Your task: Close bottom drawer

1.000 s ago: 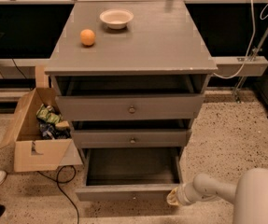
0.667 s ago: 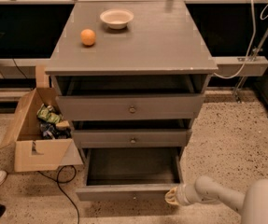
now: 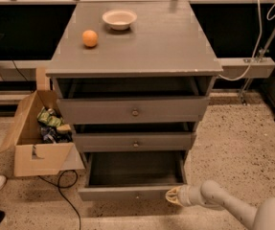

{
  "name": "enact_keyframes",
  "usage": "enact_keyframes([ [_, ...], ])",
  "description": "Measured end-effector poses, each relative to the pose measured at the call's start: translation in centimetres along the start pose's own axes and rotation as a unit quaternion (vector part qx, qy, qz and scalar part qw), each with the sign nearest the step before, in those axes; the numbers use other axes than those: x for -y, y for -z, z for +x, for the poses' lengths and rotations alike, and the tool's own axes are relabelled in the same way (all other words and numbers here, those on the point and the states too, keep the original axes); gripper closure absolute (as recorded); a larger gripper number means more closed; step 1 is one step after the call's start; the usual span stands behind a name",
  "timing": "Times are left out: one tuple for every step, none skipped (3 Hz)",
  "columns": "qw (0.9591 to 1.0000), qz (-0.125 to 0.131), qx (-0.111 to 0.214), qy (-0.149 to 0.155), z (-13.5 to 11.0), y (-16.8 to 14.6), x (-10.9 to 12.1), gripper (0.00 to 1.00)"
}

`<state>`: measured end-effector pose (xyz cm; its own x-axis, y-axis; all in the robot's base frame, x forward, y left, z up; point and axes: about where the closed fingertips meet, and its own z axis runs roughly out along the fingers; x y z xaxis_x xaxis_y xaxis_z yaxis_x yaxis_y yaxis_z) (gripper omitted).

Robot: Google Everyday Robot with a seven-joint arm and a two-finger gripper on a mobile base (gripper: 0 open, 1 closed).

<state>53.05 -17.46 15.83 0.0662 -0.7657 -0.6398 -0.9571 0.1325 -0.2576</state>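
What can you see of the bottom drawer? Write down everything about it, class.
The bottom drawer is the lowest of three in the cabinet, grey and apparently painted wood. It stands pulled well out and level, and its shallow tray shows nothing inside. Its wide, low front carries one small round central knob. The gripper lies at the front's right end, seemingly against it.

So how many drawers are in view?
3: top drawer, slightly out; middle drawer below it; bottom drawer lowest, pulled far out, with the pincer at its right front corner.
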Motion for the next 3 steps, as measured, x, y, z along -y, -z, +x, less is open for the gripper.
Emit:
enact_keyframes([
  [0.9990,0.017,0.039,-0.016,-0.2,-0.9,1.9,1.00],
  [0.9964,0.018,0.078,-0.030,-1.0,-2.4,3.3,1.00],
  [0.9892,-0.015,0.134,-0.058,-3.4,-6.1,2.1,1.00],
])
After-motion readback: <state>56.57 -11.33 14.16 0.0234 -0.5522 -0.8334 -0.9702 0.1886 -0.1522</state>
